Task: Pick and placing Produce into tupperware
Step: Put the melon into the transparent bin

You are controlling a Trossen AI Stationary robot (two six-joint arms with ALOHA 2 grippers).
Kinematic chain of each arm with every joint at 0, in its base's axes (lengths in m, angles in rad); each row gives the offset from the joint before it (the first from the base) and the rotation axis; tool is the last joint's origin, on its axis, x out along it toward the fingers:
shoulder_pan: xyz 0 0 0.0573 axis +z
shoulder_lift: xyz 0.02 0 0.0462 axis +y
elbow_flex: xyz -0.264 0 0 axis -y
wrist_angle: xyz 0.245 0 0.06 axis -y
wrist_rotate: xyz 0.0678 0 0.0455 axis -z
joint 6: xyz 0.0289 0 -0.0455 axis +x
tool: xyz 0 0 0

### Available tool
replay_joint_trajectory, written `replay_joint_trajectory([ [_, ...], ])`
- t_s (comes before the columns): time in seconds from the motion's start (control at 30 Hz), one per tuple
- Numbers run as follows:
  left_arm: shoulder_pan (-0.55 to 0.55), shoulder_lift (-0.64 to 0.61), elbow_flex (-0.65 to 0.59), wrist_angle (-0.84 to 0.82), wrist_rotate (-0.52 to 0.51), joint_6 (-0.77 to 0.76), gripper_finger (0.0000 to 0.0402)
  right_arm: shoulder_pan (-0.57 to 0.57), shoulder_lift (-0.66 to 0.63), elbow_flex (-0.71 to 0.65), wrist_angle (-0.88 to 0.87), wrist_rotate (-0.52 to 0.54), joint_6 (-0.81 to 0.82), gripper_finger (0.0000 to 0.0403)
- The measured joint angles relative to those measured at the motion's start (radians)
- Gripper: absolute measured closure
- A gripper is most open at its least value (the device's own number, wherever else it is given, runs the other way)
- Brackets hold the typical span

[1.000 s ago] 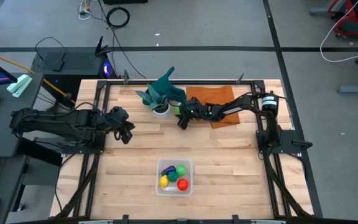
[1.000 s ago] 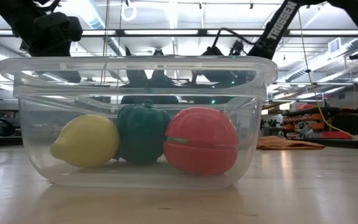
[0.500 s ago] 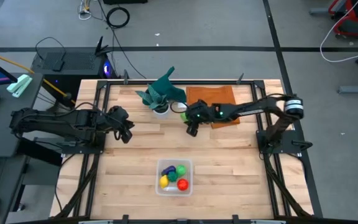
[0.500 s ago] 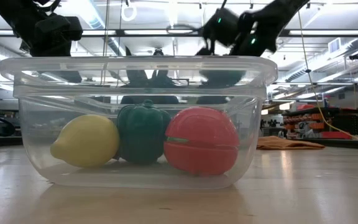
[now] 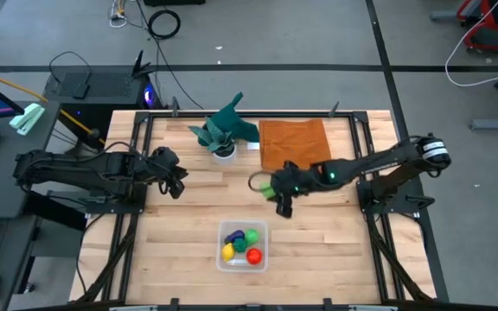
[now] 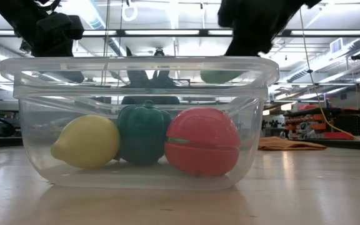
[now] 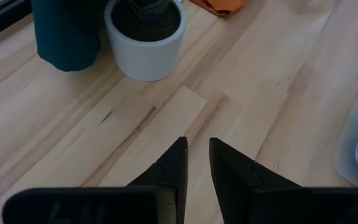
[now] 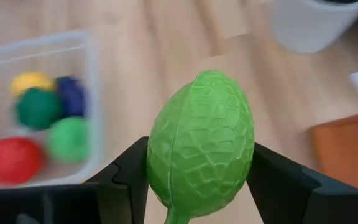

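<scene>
The tupperware (image 5: 243, 244), a clear low box, stands near the table's front edge; its floor rests on the wood. It holds several pieces of produce, among them a yellow one (image 6: 87, 141), a dark green one (image 6: 144, 134) and a red one (image 6: 202, 140). My right gripper (image 5: 277, 192) hangs above the table a little beyond the box, shut on a light green piece (image 8: 201, 143). My left gripper (image 5: 177, 179) waits at the table's left, raised, with only a narrow gap between its fingers (image 7: 196, 163) and nothing in it. My right gripper pinches the light green piece by its two bulging sides (image 8: 161, 163) between its two fingers (image 8: 272, 180), about halfway along it. The fingers slant down from the table's right side. The piece is lifted clear of the table, its rounded end pointing away from the wrist.
A teal-leaved plant in a white pot (image 5: 223, 149) stands at the back middle, with an orange-brown cloth (image 5: 294, 142) lying flat to its right. Bare wood lies between the pot and the box.
My right gripper has risen and gone from beside the plant pot toward the table's near edge and the tupperware, carrying the light green piece clear of the table. It has also tipped up, less steeply nose-down.
</scene>
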Motion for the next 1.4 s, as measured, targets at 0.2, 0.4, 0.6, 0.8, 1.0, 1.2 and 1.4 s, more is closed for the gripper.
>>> replay_joint_trajectory([
  [0.2,0.0,0.0,0.0,-0.011,0.001,0.008,0.0324,0.132,-0.008,0.0,-0.033,0.009,0.12,0.0219],
  [0.4,0.0,0.0,0.0,-0.031,0.001,0.009,0.0324,0.27,-0.008,0.0,-0.032,0.01,0.348,0.022],
  [0.6,0.0,0.0,0.0,-0.033,0.002,0.009,0.0323,0.395,-0.004,0.0,-0.029,0.01,0.536,0.022],
  [0.8,0.0,0.0,0.0,-0.035,0.002,0.009,0.032,0.436,0.001,0.001,0.07,0.084,0.644,0.022],
  [1.0,0.0,0.0,0.0,-0.036,0.002,0.01,0.0322,0.393,0.127,0.155,0.079,0.099,0.53,0.022],
  [1.2,0.0,0.0,0.0,-0.045,0.002,0.012,0.0315,0.343,0.313,0.423,-0.051,0.053,0.322,0.022],
  [1.4,0.0,0.0,0.0,-0.05,0.002,0.011,0.0318,0.311,0.402,0.541,-0.13,-0.043,0.255,0.022],
])
